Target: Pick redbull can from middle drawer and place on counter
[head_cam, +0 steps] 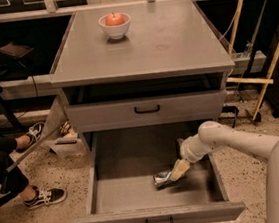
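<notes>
Redbull can (pixel 162 179), likely light, crushable, slippery, is lying in the middle drawer (pixel 117 221); your claw (pixel 178 170) is meeting its end, grip unclear; hold mid-body

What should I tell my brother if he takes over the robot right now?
Gripper: down inside the drawer, at the right end of the can; a firm hold is not confirmed.
Can: lying on its side on the drawer floor, front right.
Drawer: pulled wide open.
Counter: no can on it; a bowl with an apple sits at the back left.
Done: drawer open, gripper at the can.
Left: grip the can, lift it out, set it on the counter.
</notes>
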`<state>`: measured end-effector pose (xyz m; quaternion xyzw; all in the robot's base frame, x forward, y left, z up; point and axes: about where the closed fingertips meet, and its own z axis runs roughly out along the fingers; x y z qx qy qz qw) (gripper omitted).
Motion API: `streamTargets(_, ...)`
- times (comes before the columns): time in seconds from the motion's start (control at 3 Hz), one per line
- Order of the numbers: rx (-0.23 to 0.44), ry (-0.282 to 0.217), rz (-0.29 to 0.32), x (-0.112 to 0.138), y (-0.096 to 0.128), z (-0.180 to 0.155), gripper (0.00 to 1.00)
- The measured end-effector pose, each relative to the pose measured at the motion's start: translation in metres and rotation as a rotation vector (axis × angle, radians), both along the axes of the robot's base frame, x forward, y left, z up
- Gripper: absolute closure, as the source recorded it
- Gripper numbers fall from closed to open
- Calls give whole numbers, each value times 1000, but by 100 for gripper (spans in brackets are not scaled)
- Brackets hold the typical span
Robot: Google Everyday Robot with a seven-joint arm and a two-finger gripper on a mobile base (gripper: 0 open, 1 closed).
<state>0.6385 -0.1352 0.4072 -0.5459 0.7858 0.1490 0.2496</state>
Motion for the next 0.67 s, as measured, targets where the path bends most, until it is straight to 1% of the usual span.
streamTargets(0.33, -22, -79, 86, -7, -10, -22, 0)
streamTargets(0.67, -20, -80, 87, -8, -8, -23, 0)
